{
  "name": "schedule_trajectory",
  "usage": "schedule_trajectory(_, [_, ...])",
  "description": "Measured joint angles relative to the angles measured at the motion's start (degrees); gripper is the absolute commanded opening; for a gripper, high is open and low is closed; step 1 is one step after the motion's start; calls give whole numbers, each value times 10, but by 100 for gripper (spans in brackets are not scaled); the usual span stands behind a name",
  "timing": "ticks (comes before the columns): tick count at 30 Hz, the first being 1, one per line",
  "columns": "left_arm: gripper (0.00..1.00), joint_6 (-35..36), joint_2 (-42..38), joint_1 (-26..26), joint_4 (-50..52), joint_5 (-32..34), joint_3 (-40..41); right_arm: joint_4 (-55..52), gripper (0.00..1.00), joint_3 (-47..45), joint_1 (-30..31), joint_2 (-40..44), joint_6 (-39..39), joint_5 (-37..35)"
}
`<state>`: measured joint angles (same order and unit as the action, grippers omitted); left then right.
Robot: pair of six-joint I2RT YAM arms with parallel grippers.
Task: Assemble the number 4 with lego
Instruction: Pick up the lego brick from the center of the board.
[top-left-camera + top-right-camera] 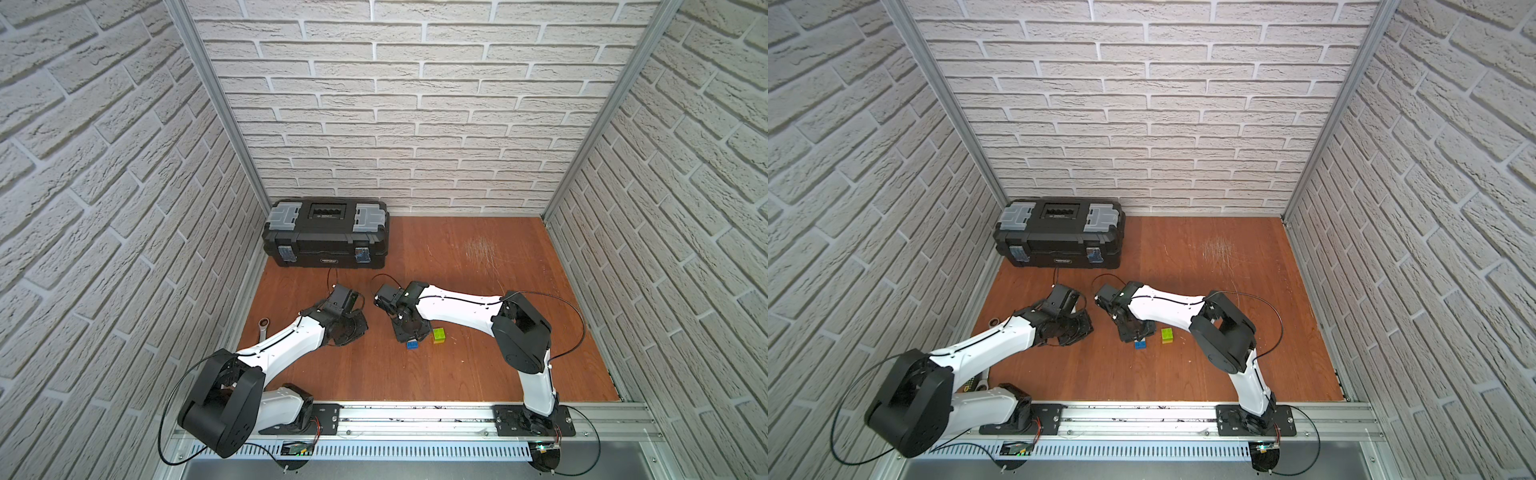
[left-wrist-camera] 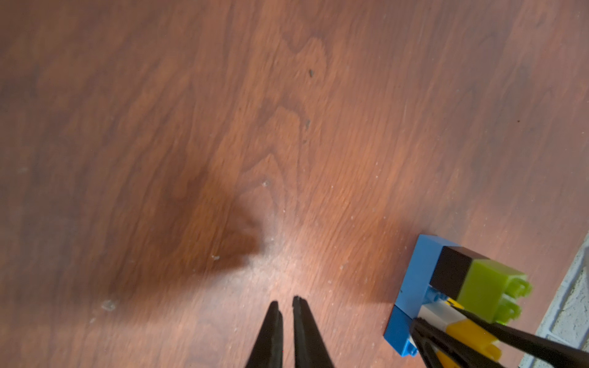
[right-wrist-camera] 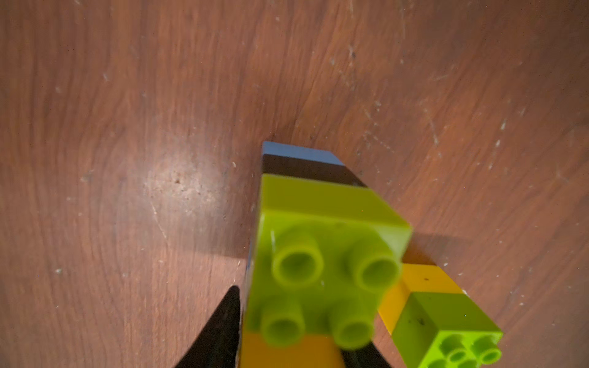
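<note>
number 4 (image 2: pixel 417 280): lt-blue bar w/ black, lime, white, yellow sqs. loose lego (image 1: pixel 438 336) in front of toolbox (image 1: pixel 326 237): lime + yellow. toolbox black w/ grey lid bits, table (image 1: pixel 478 365) red-brown woodgrain.

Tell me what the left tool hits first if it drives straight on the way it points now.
Most likely the bare brown wooden tabletop: the left tool, shut and empty, points down at open wood. The multicoloured lego brick figure sits off to one side, outside that line.
</note>
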<state>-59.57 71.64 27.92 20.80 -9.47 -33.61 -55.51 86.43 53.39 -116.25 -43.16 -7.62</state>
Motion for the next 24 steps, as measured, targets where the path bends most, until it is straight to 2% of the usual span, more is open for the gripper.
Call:
schedule_trajectory(5, [13, 0, 0, 0, 0, 0, 0, 3, 18, -1, -2, -1, -6, 0])
schedule_trajectory(9, [13, 0, 0, 0, -1, 0, 1, 7, 11, -5, -2, 0, -10, 0])
schedule_trajectory(11, [13, 0, 0, 0, -2, 0, 3, 11, 3, -9, -2, 2, -10, 0])
schedule_trajectory(24, [12, 0, 0, 0, -2, 0, 6, 39, 2, -38, -22, 5, -9, 42])
